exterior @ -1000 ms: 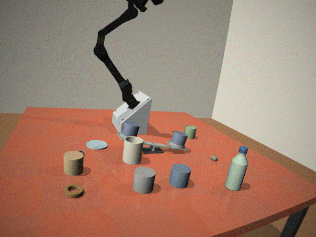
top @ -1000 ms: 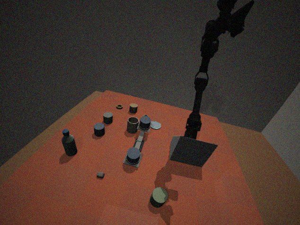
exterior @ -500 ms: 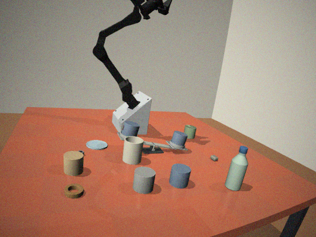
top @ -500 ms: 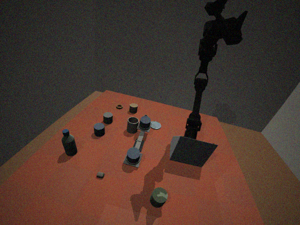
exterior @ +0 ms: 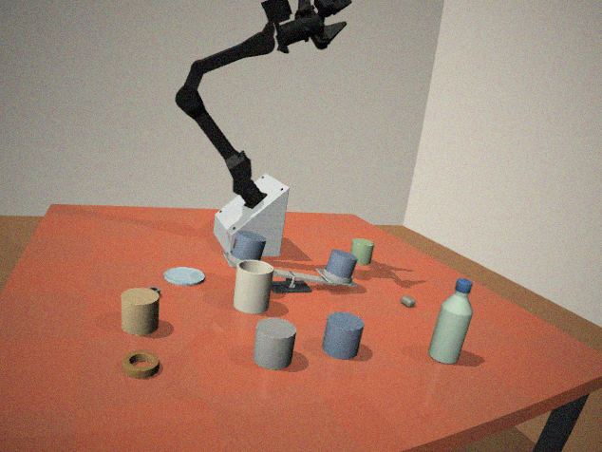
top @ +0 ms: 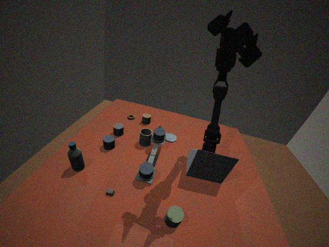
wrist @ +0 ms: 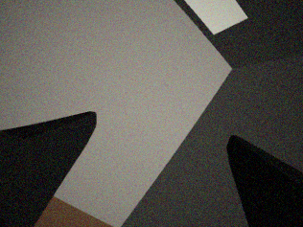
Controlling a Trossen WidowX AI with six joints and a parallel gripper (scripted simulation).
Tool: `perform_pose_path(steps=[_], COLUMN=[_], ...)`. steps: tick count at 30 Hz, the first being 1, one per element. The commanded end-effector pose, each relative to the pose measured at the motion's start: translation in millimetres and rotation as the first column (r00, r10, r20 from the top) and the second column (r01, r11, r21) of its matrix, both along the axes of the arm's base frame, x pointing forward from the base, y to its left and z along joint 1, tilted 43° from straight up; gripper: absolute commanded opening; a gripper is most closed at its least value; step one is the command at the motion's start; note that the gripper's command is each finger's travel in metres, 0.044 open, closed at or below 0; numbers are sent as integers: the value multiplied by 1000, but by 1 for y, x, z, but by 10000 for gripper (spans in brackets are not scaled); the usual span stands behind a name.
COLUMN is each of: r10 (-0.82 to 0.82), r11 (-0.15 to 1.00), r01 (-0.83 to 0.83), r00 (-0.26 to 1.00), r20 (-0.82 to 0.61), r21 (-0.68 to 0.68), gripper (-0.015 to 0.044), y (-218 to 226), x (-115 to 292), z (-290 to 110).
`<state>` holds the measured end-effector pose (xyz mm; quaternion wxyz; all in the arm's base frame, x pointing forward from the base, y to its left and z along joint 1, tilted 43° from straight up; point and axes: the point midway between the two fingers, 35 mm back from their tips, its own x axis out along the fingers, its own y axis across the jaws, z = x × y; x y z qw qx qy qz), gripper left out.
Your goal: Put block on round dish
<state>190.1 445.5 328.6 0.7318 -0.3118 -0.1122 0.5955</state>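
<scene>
The small grey balance [top: 152, 157] lies on the orange table, with a blue cup on each end. One cup [top: 159, 134] stands at the far end next to the dish and also shows in the exterior view [exterior: 248, 244]. The other cup [top: 146, 169] [exterior: 340, 265] stands at the near end and also shows there. No block is visible. The pale blue round dish [top: 170, 137] [exterior: 183, 275] lies flat beside the far cup. My gripper [top: 225, 21] [exterior: 310, 11] is open and empty, high above the table. The wrist view shows only walls and a bit of floor between the fingers.
A beige open cup [exterior: 253, 286] stands close beside the balance. Around it are a tan cylinder [exterior: 139, 310], a ring [exterior: 141, 367], a grey cylinder [exterior: 274, 343], a blue cylinder [exterior: 343, 335], a green bottle [exterior: 452, 323], a green cylinder [exterior: 362, 251] and a small grey piece [exterior: 407, 301]. The robot base [exterior: 254, 218] stands behind the balance.
</scene>
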Motion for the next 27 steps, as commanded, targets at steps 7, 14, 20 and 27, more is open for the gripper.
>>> perform_pose_path(steps=[7, 14, 20, 27], r10=[-234, -414, -569, -734], r11=[967, 901, 814, 675], r01=[202, 335, 442, 554], r00=[946, 853, 739, 575], r20=[-223, -319, -361, -361], r21=[-157, -275, -378, -488], gripper=[440, 440, 440, 440], y=[-27, -52, -80, -118], x=[20, 30, 36, 39], z=[-65, -107, -142, -180])
